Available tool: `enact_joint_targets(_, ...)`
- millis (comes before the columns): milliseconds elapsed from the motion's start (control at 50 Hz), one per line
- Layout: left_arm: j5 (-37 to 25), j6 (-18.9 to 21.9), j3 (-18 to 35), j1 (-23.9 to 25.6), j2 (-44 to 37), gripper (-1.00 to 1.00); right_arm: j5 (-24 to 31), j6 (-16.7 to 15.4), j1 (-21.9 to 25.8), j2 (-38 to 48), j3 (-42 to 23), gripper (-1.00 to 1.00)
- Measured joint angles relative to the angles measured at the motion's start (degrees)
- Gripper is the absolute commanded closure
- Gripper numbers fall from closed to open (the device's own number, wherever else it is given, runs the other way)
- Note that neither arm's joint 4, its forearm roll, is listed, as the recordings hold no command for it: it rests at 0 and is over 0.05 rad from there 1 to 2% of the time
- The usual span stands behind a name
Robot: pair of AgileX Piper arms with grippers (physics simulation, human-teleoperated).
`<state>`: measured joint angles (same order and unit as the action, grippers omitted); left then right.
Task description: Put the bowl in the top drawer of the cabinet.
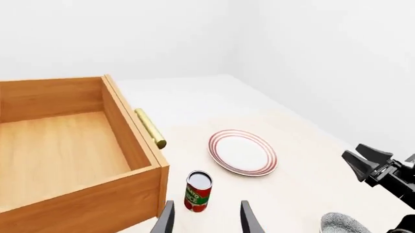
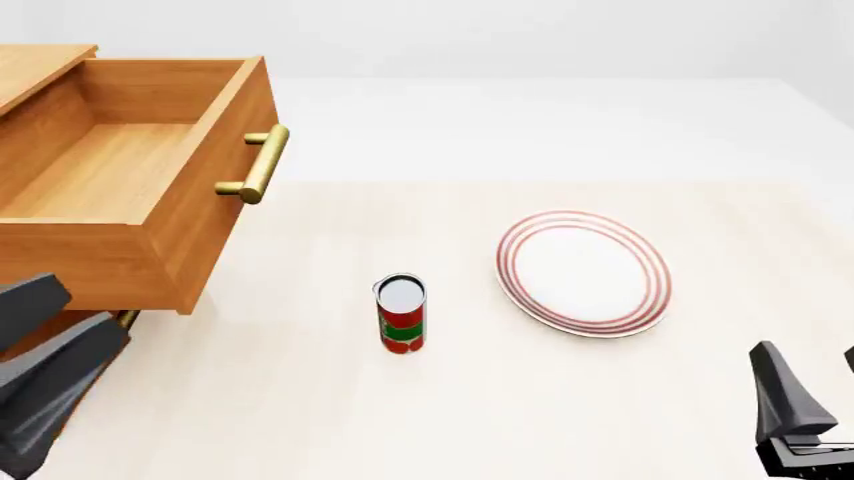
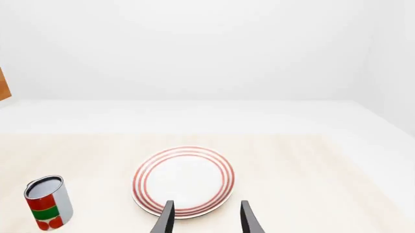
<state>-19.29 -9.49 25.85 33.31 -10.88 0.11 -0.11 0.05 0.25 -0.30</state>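
Observation:
The top drawer (image 2: 147, 160) of the orange-brown cabinet (image 2: 34, 70) stands pulled out and empty, its brass bar handle (image 2: 260, 165) facing the table. In the left wrist view only a grey speckled edge of the bowl (image 1: 340, 224) shows at the picture's border, close to the black right arm (image 1: 379, 170). The bowl is out of the front and right wrist views. My left gripper (image 1: 206, 222) is open with nothing between its fingers, beside the drawer's front corner (image 1: 155, 179). My right gripper (image 3: 206, 219) is open too, just short of the plate.
A flat white plate with red rings (image 2: 583, 272) lies right of centre. A red and green can (image 2: 400, 313) stands upright between the plate and the drawer. Under the drawer a lower brass handle (image 2: 123, 320) peeks out. Dark arm parts sit at the near corners (image 2: 54, 375).

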Motion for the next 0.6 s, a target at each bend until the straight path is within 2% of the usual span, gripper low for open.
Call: enact_joint_targets(600, 6.55, -3.18, -0.52, 8.15, -10.56, -1.0, 0.7, 0.0, 0.0, 0.1, -0.81, -1.0)
